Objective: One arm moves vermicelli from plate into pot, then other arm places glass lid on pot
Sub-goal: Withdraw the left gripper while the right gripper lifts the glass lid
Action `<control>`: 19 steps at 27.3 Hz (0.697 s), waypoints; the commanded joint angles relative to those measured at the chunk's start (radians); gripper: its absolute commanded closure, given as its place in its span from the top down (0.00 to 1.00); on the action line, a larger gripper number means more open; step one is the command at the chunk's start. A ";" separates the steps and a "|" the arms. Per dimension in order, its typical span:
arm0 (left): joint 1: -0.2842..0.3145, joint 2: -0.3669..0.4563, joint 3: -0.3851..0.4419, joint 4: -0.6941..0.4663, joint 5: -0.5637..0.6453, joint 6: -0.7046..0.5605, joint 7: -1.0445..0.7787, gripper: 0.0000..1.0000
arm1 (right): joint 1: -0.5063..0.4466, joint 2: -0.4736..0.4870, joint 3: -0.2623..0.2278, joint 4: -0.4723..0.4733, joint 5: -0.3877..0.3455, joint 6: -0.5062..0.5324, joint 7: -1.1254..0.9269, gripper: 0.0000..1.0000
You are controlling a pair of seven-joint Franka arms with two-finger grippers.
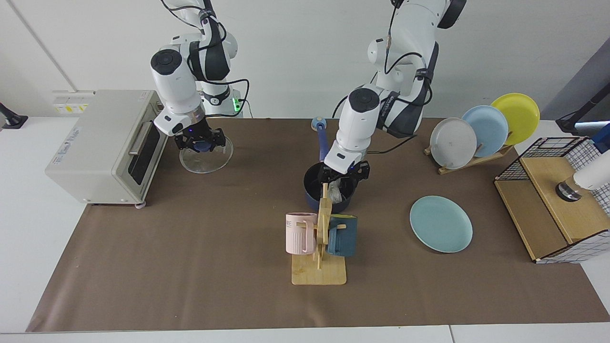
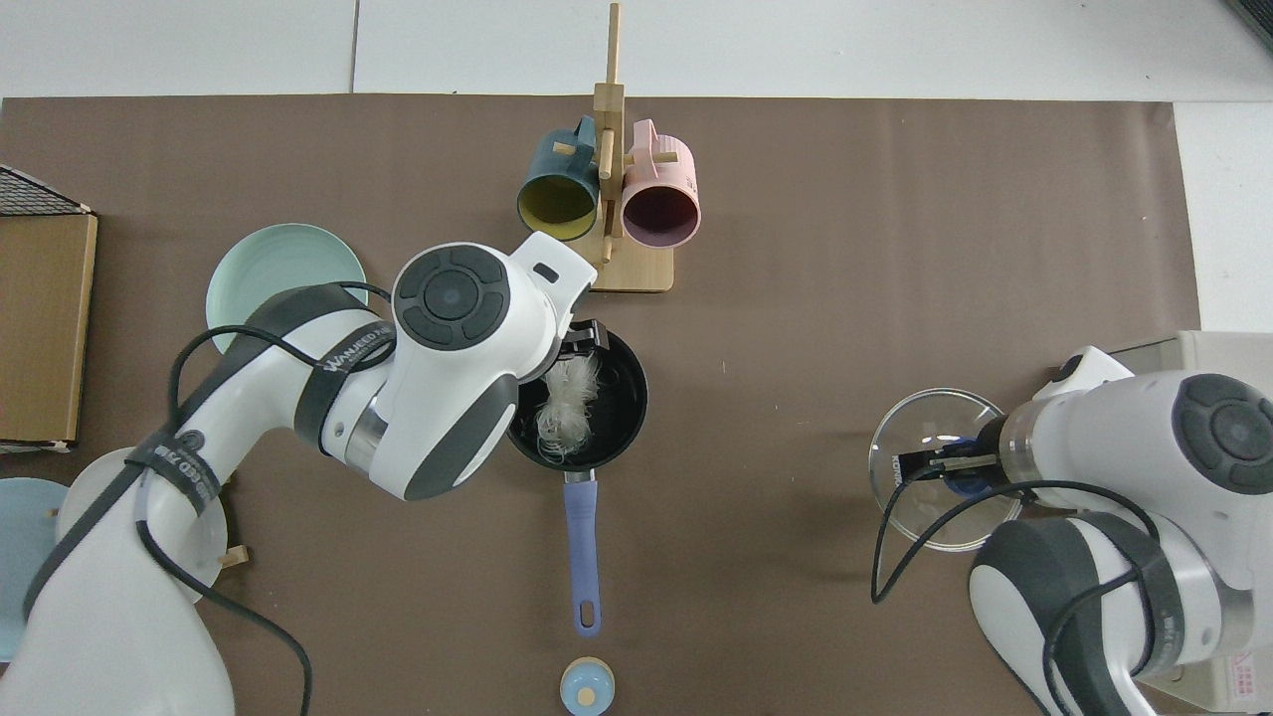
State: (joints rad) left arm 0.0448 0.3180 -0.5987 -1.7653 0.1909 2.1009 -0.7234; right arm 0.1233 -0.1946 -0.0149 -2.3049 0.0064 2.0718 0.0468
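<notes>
The vermicelli (image 2: pixel 565 403) lies loose inside the dark navy pot (image 2: pixel 631 403), partly hidden behind the mug rack in the facing view. My left gripper (image 1: pixel 344 175) hovers just above the pot's rim, open and holding nothing. The pot's blue handle (image 2: pixel 581 545) points toward the robots. The pale teal plate (image 1: pixel 441 224) lies bare to the pot's right in the facing view. My right gripper (image 1: pixel 200 144) is shut on the blue knob of the glass lid (image 1: pixel 205 157), which hangs tilted just above the mat beside the toaster oven.
A wooden mug rack (image 1: pixel 318 267) with a pink and a teal mug stands right in front of the pot. A toaster oven (image 1: pixel 105 143), a plate rack (image 1: pixel 486 128) with three plates and a wire-and-wood box (image 1: pixel 553 200) line the sides. A small blue knob (image 2: pixel 587 686) sits past the handle.
</notes>
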 commanded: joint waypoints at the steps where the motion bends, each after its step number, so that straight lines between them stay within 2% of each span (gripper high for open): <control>1: 0.018 -0.027 0.031 0.159 -0.042 -0.200 0.067 1.00 | -0.007 0.017 0.003 0.050 -0.008 -0.030 -0.015 0.00; 4: 0.036 -0.048 0.054 0.213 -0.067 -0.272 0.117 1.00 | -0.005 0.020 0.003 0.056 -0.008 -0.032 -0.013 0.00; 8: 0.038 -0.112 0.158 0.222 -0.132 -0.321 0.231 1.00 | 0.010 0.020 0.003 0.061 0.001 -0.033 0.005 0.00; 12: 0.027 -0.181 0.288 0.221 -0.214 -0.367 0.366 1.00 | 0.071 0.023 0.003 0.090 0.003 -0.042 0.085 0.00; 19: 0.026 -0.235 0.468 0.213 -0.220 -0.453 0.596 1.00 | 0.212 0.076 0.003 0.211 -0.006 -0.116 0.312 0.00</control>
State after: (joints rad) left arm 0.0758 0.1198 -0.2178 -1.5345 -0.0056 1.6958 -0.2541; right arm 0.2596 -0.1752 -0.0105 -2.2113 0.0074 2.0292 0.2315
